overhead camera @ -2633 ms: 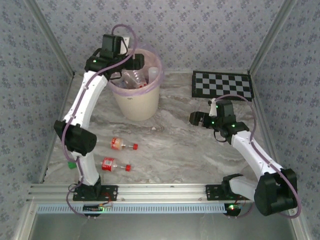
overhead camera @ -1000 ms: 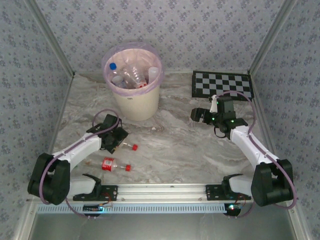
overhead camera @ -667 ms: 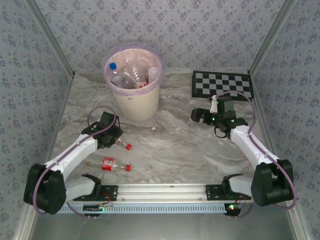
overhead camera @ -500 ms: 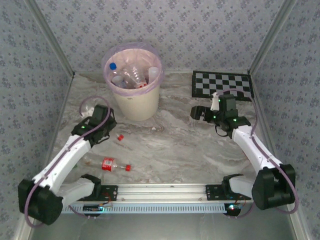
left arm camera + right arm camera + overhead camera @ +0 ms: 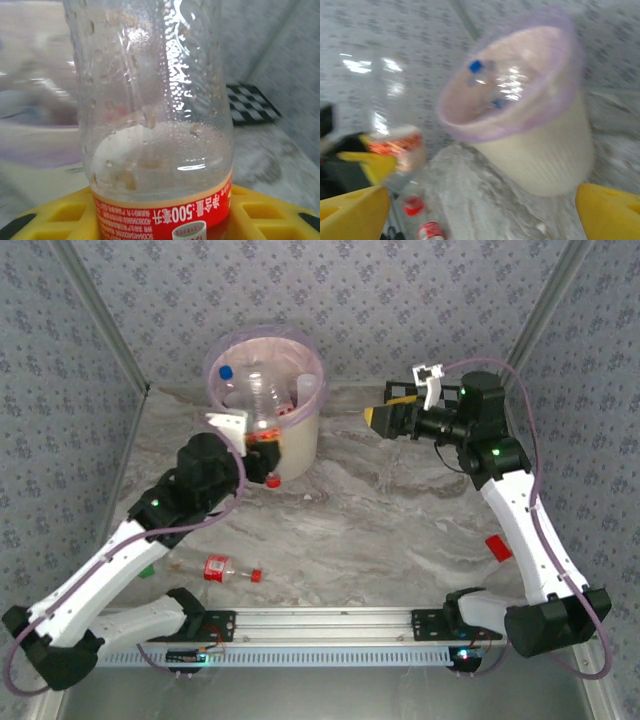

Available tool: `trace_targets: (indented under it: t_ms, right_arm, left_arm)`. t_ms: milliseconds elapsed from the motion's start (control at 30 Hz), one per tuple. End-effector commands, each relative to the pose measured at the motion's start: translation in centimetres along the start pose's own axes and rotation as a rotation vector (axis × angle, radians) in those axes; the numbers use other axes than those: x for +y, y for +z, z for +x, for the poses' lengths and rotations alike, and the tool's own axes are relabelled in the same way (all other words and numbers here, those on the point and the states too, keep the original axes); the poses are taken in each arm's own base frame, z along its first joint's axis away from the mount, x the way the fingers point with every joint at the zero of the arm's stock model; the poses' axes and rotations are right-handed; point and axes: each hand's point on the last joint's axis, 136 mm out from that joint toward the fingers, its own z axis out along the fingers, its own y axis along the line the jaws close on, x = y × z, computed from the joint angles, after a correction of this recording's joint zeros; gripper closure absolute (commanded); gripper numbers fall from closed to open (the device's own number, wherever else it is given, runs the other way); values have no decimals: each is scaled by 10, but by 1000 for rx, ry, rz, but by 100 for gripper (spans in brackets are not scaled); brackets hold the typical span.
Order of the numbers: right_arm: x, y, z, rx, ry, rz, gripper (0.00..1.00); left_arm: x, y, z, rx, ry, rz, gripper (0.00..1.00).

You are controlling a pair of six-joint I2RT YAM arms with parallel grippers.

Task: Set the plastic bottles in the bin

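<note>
Left gripper is clamped on a clear plastic bottle, pads on the red label band near the neck, red cap pointing down and base up. The held bottle is raised in front of the bin. Its label end overlaps the near rim in the top view, and I can't tell whether it is over the opening or short of it. In the left wrist view, yellow fingers sit either side of the label and the grip looks centred and firm. The bin has several bottles in it, one blue cap visible. Right gripper is raised to the right of the bin, jaws wide apart, nothing in them. A second bottle lies on the marble table near the left arm base, well apart from the bin. Step in hand, as I read it, is carry over to the right gripper and hand on. To do it well, get the bottle's base end between the right gripper's jaws before opening. It's long and held at one end, so the free end could catch the rim and tip out. Keep enough height for the cap to clear the rim. Release only once the right gripper has hold of the bottle. The right arm has to come and meet the left arm.
</note>
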Motion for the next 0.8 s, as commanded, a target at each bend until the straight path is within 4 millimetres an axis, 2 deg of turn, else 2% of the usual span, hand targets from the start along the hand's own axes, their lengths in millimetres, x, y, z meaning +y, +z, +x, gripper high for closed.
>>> trace_targets:
  t_ms: [0, 67, 167, 367, 533, 633, 700, 767]
  right_arm:
    - [55, -1, -21, -3, -71, -185, 2]
    - [68, 4, -25, 11, -105, -203, 2]
    - [73, 15, -27, 43, -116, -195, 2]
    - [71, 38, -18, 95, -159, -139, 0]
    - [65, 47, -12, 133, -159, -102, 1]
    - [69, 46, -14, 123, -161, -118, 12]
    - [71, 45, -19, 100, -173, -114, 28]
    - [71, 43, -22, 81, -186, -99, 38]
  left_arm:
    - [-56, 3, -14, -34, 120, 270, 69]
    - [-72, 7, -11, -27, 152, 332, 69]
    - [-85, 12, -11, -30, 177, 372, 69]
    - [-105, 13, -9, -48, 211, 475, 70]
    - [-110, 12, -6, -62, 226, 515, 72]
    - [-111, 16, -1, -35, 234, 520, 73]
    - [-111, 18, 2, -20, 243, 520, 73]
    - [-111, 20, 6, -4, 256, 516, 73]
